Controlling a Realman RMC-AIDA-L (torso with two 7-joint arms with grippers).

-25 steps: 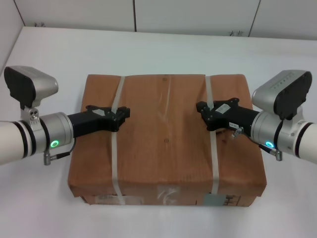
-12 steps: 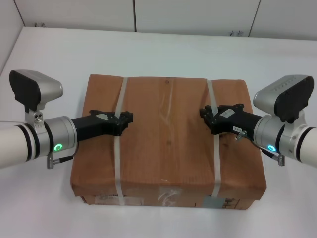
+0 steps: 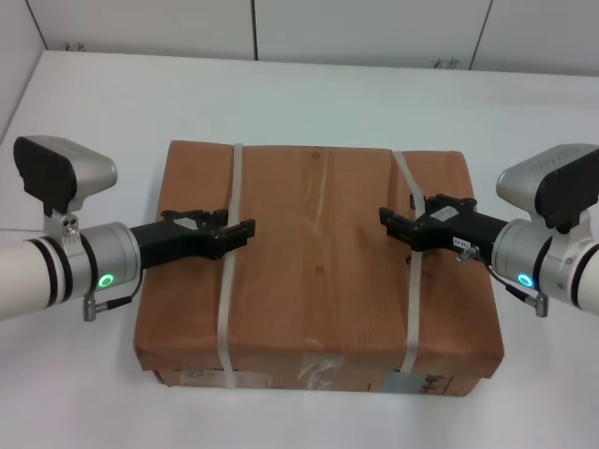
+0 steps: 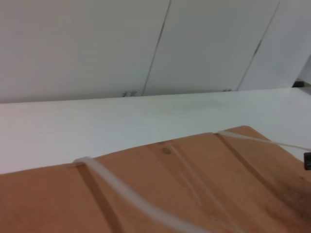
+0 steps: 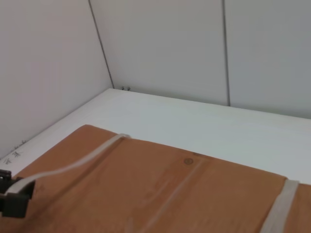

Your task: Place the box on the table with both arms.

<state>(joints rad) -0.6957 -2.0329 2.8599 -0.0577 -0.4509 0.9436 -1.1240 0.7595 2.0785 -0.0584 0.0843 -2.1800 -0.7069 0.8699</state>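
The brown cardboard box (image 3: 318,253) lies flat on the white table (image 3: 112,122), labels on its near side. My left gripper (image 3: 245,227) is over the box top, opening at the left white strap (image 3: 227,309). My right gripper (image 3: 388,221) is opening at the right strap (image 3: 409,309), which bends there. In the left wrist view the strap (image 4: 126,194) stands raised off the box (image 4: 204,184), with a shadow under it. In the right wrist view the far strap (image 5: 82,160) rises to the left gripper (image 5: 12,199).
A grey panelled wall (image 3: 365,28) runs along the table's far edge, and another wall (image 3: 14,65) stands at the far left. White tabletop shows on both sides of the box and behind it.
Both grippers have come down a little, still on the straps. The box has barely moved.
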